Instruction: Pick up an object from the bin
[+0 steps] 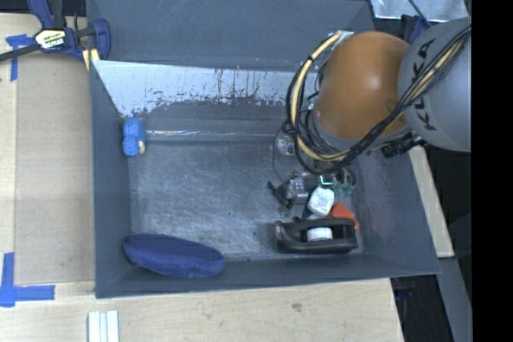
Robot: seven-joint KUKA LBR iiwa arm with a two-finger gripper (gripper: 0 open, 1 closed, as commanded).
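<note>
Blue pouch (172, 255): flat, at the bin's (208, 188) near-left corner.
Black dispenser (315, 237): white roll inside, near edge, right side.
My gripper (319, 200): over the dispenser's far side; loose or clenched, I cannot tell.
Blue cylinder (132, 136): far-left corner.

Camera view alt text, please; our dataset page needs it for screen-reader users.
The gripper hangs at the lower right of the bin, beside what looks like a black tape dispenser. A flat blue pouch lies lower left, a small blue object upper left.
</note>
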